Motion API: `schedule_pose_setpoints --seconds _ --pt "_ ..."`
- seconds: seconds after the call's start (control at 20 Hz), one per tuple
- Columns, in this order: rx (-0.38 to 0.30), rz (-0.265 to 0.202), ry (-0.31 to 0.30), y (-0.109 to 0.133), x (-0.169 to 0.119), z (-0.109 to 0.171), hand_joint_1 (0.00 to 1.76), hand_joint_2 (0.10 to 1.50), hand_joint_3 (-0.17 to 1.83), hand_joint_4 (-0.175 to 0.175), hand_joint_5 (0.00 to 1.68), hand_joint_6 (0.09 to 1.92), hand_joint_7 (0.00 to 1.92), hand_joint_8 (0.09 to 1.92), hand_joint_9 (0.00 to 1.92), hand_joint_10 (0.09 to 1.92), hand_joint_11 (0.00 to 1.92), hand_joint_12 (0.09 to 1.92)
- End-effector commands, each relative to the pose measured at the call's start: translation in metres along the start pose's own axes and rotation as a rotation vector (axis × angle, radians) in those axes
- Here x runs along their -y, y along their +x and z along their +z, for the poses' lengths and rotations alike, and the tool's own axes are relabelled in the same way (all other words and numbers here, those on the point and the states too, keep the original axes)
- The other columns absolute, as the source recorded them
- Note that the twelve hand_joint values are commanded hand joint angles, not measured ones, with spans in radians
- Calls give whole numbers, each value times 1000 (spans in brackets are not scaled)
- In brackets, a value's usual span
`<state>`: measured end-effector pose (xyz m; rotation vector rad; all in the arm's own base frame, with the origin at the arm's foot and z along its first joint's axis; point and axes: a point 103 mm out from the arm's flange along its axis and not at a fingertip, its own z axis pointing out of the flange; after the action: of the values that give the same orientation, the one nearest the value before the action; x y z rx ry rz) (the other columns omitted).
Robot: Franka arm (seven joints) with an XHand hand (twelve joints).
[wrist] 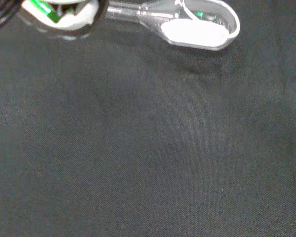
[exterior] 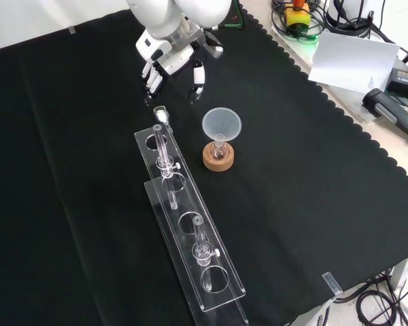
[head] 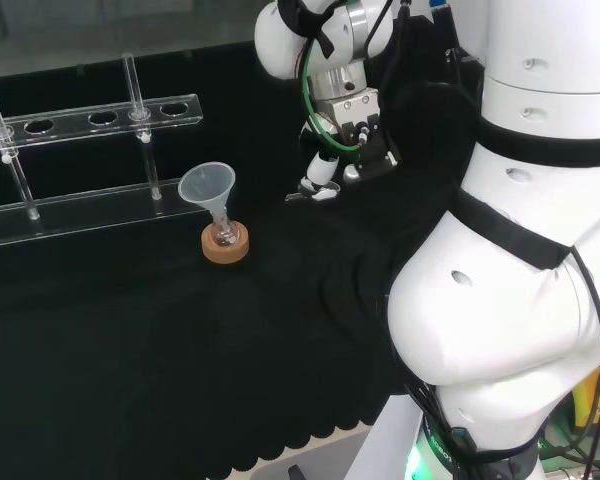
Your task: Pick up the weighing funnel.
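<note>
- The fingers (exterior: 196,80) of the hand (exterior: 170,58) are straight and spread, pointing down at the cloth (exterior: 313,204). You can see in the front view that they hold nothing.
- The weighing funnel (exterior: 161,114) lies on the cloth at 6 o'clock from the hand, near the fingertips.
- In the wrist view its scoop has something white (wrist: 195,32) in it.
- The big funnel (exterior: 221,125) stands in a small flask on a cork ring (exterior: 218,159), at 4 o'clock from the weighing funnel.
- The clear rack (exterior: 187,224) starts just beside the weighing funnel, at its 6 o'clock.
</note>
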<state>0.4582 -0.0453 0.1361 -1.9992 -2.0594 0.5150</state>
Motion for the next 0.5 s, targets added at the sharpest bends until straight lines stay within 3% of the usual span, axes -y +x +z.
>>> schedule_pose_setpoints --seconds 0.05,0.5 --pt "17 0 7 -6 -15 15 877 582 558 -65 555 87 482 696 812 485 500 1296" --pt "51 5 12 -12 -30 29 917 570 573 -54 612 87 486 697 809 484 501 1292"
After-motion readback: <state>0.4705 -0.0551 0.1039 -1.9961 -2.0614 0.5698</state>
